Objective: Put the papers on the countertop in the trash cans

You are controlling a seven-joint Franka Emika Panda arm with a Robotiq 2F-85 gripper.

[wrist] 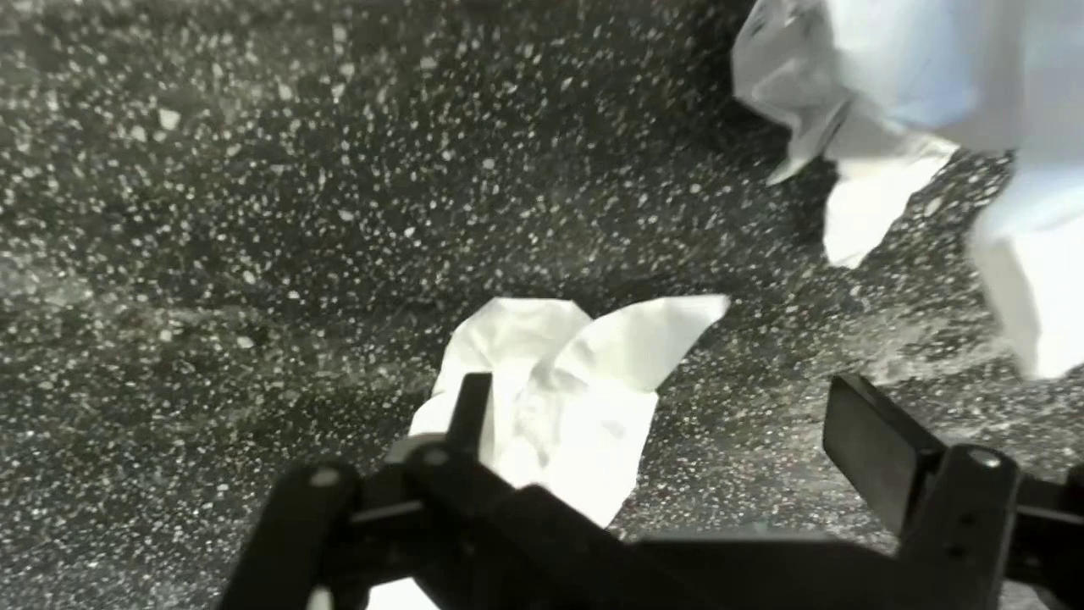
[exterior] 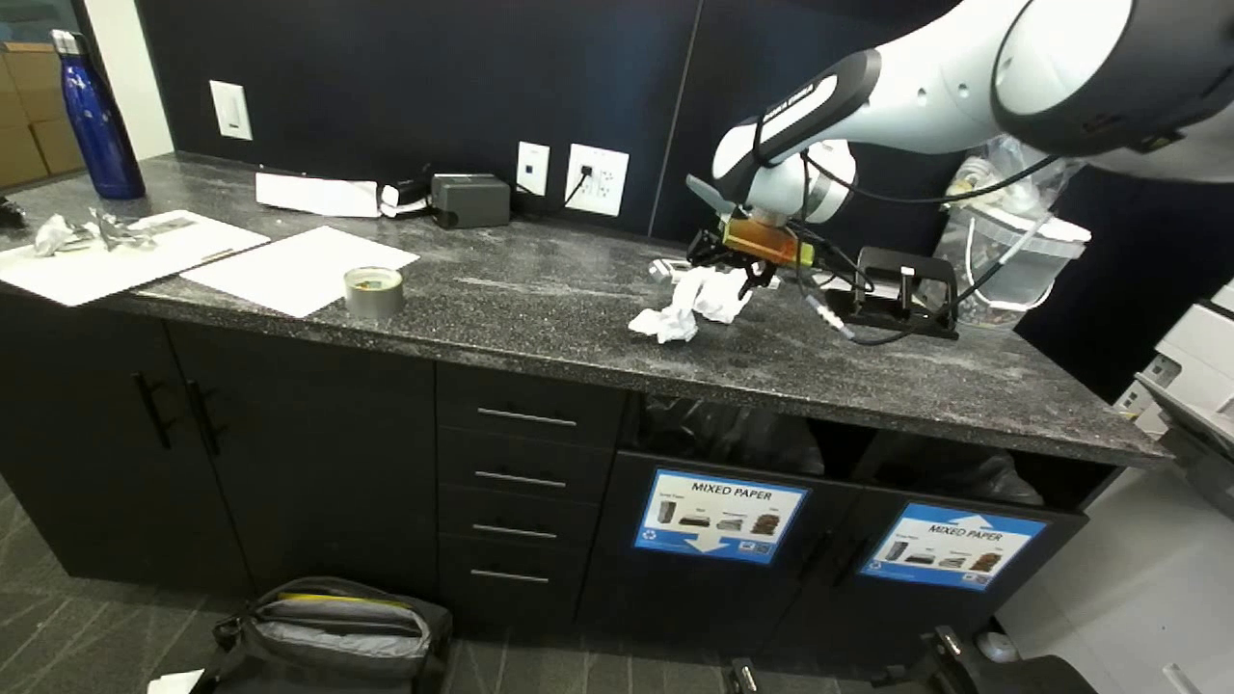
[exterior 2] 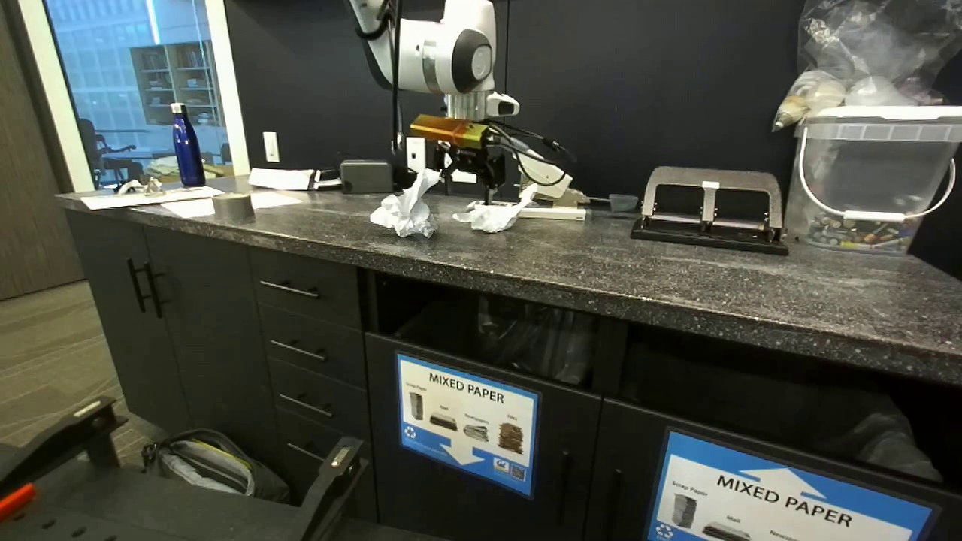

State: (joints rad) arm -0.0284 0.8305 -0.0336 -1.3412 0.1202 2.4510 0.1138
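Papers (wrist: 593, 398): two crumpled white wads, near each other on the dark speckled countertop (exterior 2: 676, 278).
Gripper (wrist: 660, 398): spread wide and holding nothing, low over the papers; in the wrist view one finger (wrist: 470, 407) overlaps a wad, though whether they touch cannot be told.
White strip (exterior 2: 556, 214): on the countertop, behind the wads.
Trash cans (exterior: 694, 607): side by side beneath the countertop, black-fronted, each with a blue-and-white MIXED PAPER label (exterior: 720, 532).
Hole punch (exterior 2: 676, 179): black, between the wads and a clear bucket (exterior 2: 864, 176).
White sheet (exterior: 145, 262): flat under more crumpled pale pieces (exterior: 58, 236), near a tape roll (exterior: 374, 297) and an upright blue bottle (exterior: 101, 135).
Bag (exterior: 328, 627): open, on the floor (exterior: 549, 670) by the drawers (exterior: 540, 506).
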